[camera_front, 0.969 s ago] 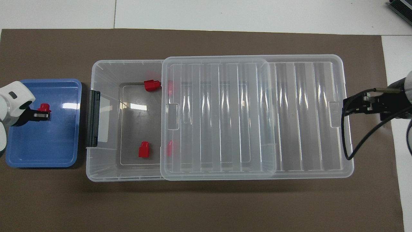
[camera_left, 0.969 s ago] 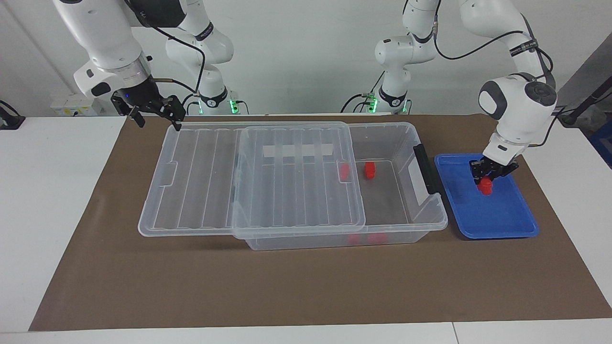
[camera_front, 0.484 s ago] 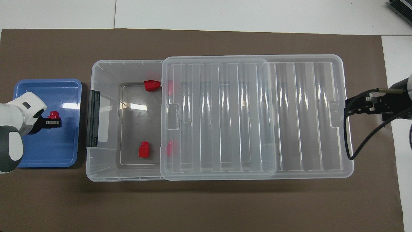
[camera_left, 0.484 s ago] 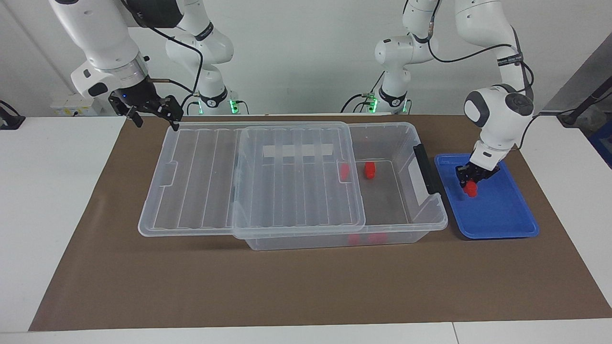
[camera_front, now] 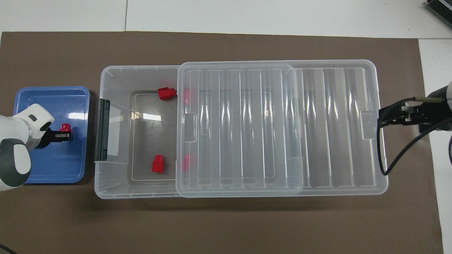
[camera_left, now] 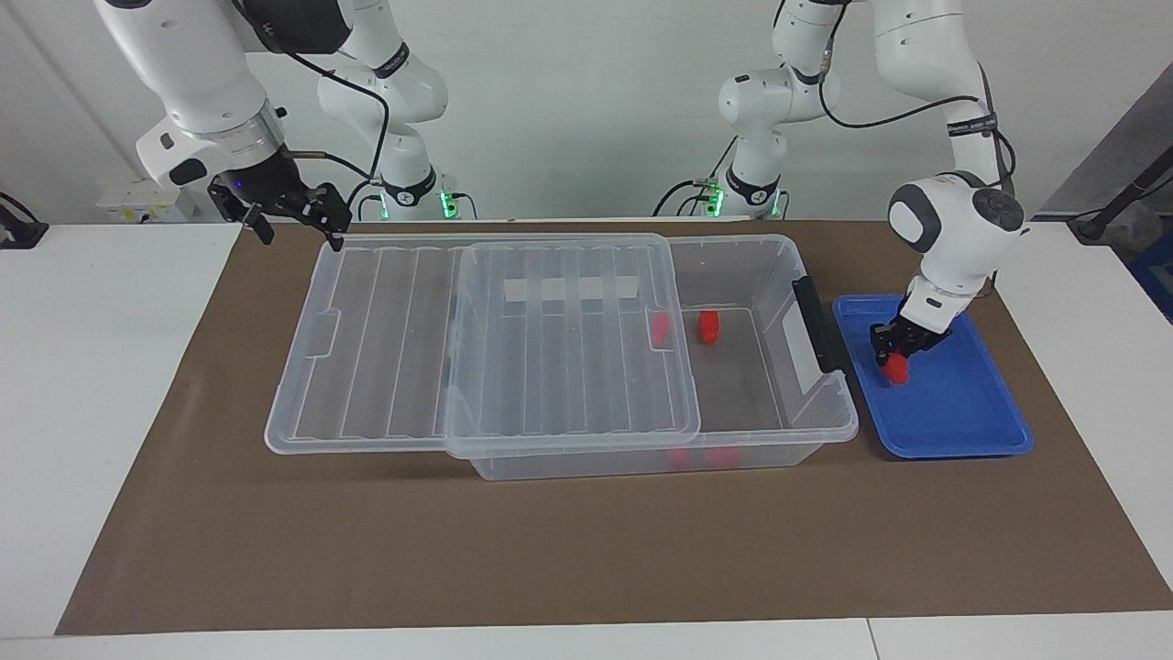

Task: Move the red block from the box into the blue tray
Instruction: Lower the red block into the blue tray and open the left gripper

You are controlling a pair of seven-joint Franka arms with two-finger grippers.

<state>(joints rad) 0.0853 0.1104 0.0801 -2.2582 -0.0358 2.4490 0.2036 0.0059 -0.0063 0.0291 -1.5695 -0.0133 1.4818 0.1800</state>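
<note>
My left gripper is shut on a small red block and holds it low over the blue tray, near the tray's edge next to the box. I cannot tell whether the block touches the tray. The overhead view shows the same left gripper, block and tray. The clear box has its ribbed lid slid toward the right arm's end. Two more red blocks lie in the box's uncovered part. My right gripper is open and waits by the lid's end.
The box's black latch handle faces the tray with a narrow gap between them. Box and tray stand on a brown mat over the white table. The slid lid overhangs the box toward the right arm's end.
My left gripper has carried the red block across the tray toward the box and a little lower. The right gripper has hardly moved.
</note>
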